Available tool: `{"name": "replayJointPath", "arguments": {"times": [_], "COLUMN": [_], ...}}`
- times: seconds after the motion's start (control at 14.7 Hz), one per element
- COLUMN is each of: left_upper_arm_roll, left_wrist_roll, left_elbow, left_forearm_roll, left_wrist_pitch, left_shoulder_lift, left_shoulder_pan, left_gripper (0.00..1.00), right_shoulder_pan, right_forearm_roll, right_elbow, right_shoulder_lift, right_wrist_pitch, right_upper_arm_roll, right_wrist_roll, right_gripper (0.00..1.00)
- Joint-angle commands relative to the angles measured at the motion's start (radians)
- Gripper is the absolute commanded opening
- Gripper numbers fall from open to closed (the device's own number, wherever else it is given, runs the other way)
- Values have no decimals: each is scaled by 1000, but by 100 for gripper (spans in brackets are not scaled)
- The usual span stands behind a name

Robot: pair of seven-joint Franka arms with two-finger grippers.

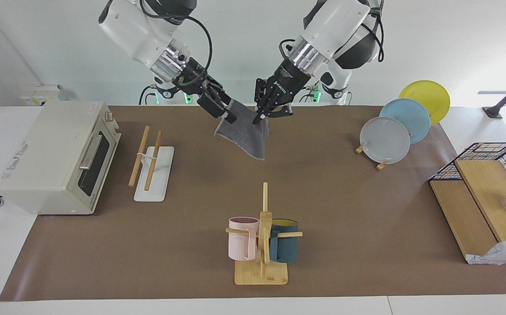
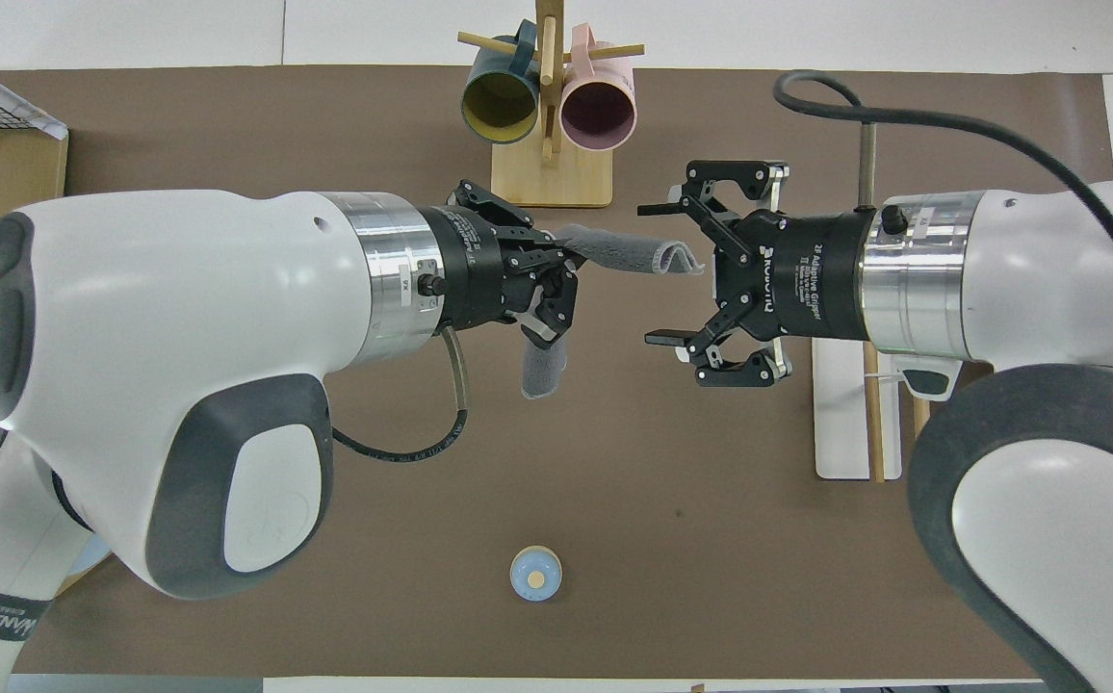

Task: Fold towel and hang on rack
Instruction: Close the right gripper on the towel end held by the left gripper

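Note:
The towel (image 1: 247, 134), dark grey face showing, hangs in the air over the robots' end of the table. My left gripper (image 1: 262, 117) is shut on one top corner of it. My right gripper (image 1: 229, 114) is at the other top corner, open, with the cloth's edge between its spread fingers. From above, the towel (image 2: 626, 252) shows as a wavy strip running from the left gripper (image 2: 566, 262) into the gap of the right gripper (image 2: 660, 272). The rack (image 1: 152, 175), two wood rods over a white base, stands toward the right arm's end; my right arm partly covers the rack (image 2: 841, 423) from above.
A toaster oven (image 1: 56, 157) stands beside the rack at the right arm's end. A mug tree (image 1: 261, 236) with two mugs stands farther out at mid-table. Plates on a stand (image 1: 384, 140) and a wire basket with wooden boards (image 1: 480, 188) fill the left arm's end. A small blue round object (image 2: 536, 574) lies near the robots.

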Motion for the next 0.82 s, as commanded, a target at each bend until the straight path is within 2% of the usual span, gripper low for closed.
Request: {"name": "replayJointPath", "arguments": {"times": [0.0, 0.07, 0.14, 0.27, 0.61, 0.75], "left_upper_arm_roll": [11, 11, 11, 11, 11, 11], "left_wrist_roll": [-32, -33, -34, -35, -34, -29], "left_elbow": [-37, -38, -38, -38, -48, -61], "left_forearm_roll": [-17, -17, -17, -17, -17, -15], "left_wrist_pitch": [15, 15, 13, 13, 11, 8], "left_shoulder_lift": [-30, -30, -31, -34, -37, -47], "left_shoulder_pan": [-11, -11, -11, -11, -13, -13], "left_gripper": [0, 0, 0, 0, 0, 0], "right_shoulder_pan": [4, 2, 2, 2, 2, -2], "right_forearm_roll": [19, 19, 21, 21, 21, 7], "right_elbow": [-7, -4, -1, 1, 2, 2], "right_shoulder_lift": [11, 13, 16, 16, 16, 16], "right_wrist_pitch": [24, 22, 24, 24, 22, 0], "right_upper_arm_roll": [0, 0, 0, 0, 0, -2], "right_wrist_roll": [-33, -38, -38, -41, -64, -163], "right_gripper": [84, 63, 37, 0, 0, 0]}}
